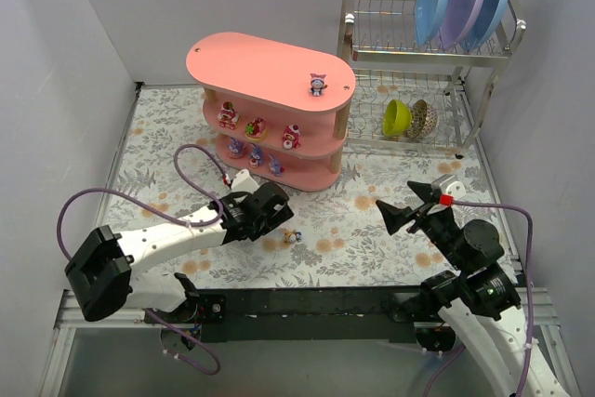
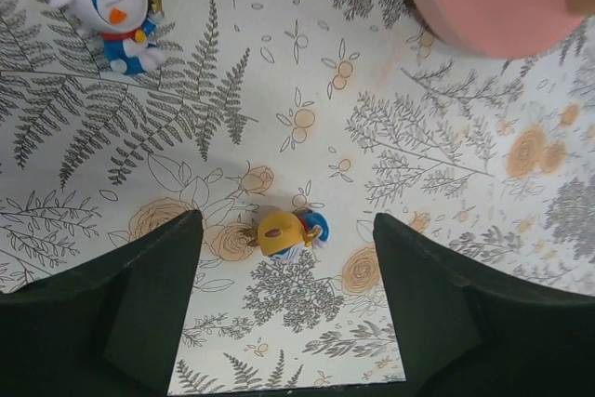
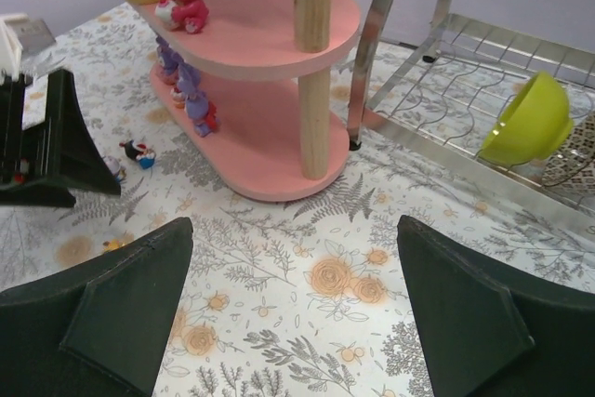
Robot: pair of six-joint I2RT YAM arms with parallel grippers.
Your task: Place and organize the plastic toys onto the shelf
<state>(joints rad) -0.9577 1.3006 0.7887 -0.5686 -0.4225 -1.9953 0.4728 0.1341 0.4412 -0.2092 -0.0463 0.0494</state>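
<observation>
The pink three-tier shelf (image 1: 270, 67) stands at the back middle; its lower tiers show in the right wrist view (image 3: 260, 16). One toy (image 1: 318, 86) stands on the top tier, three on the middle tier (image 1: 256, 127), three on the bottom tier (image 1: 255, 155). A small yellow and blue toy (image 2: 290, 232) lies on the table between my left gripper's open fingers. A white and blue cat toy (image 2: 116, 8) lies farther off. My left gripper (image 1: 279, 214) (image 2: 286, 262) is open, low over the table. My right gripper (image 1: 406, 204) (image 3: 293, 230) is open and empty, right of the shelf.
A metal wire dish rack (image 1: 409, 62) stands at the back right with three plates (image 1: 469, 2) on top and a green bowl (image 1: 397, 118) (image 3: 530, 123) and a patterned bowl (image 1: 423, 118) below. Grey walls close in the left and back.
</observation>
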